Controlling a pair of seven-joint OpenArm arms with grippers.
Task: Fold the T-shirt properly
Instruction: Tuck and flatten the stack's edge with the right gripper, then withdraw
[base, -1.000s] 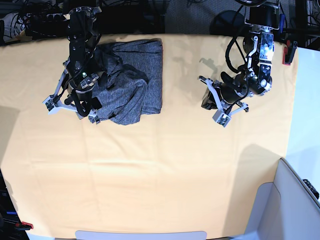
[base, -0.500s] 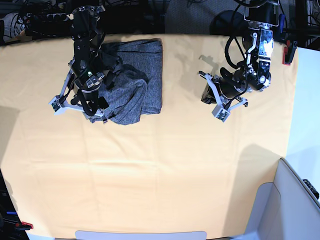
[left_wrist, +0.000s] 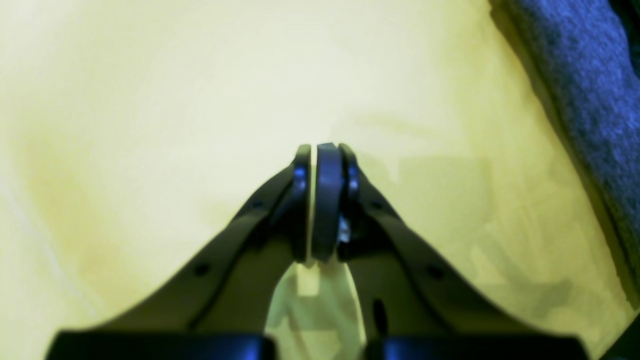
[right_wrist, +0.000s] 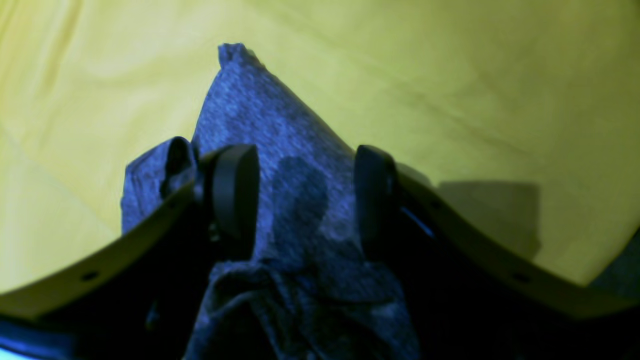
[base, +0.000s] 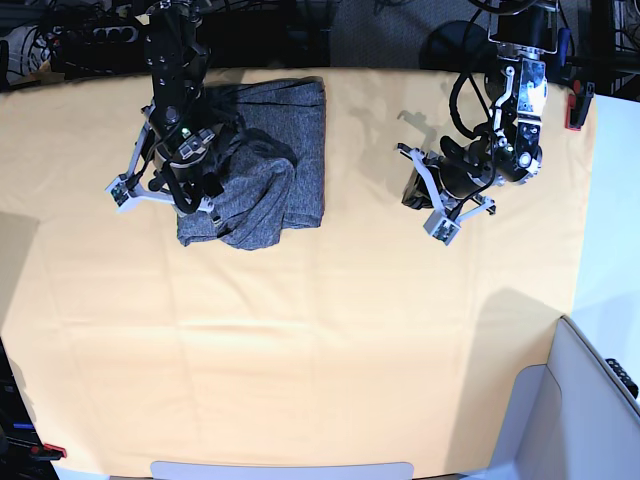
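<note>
Right gripper (base: 165, 195) moved up toward far table edge, from lower-left corner of heather-grey mottled knit T-shirt (base: 290, 150) to over its left part; corner below it now uncovered. Shirt bundle itself barely shifted. Left gripper (base: 432, 200) drew slightly toward far edge over yellow-orange table cloth (base: 300, 340), then settled.

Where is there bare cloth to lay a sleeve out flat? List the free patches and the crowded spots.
Free: the wide stretch of table cloth below the T-shirt, and the strip between the shirt and the left gripper. Crowded: the far left, where the right gripper sits over the bunched shirt, and the far right around the left arm.
</note>
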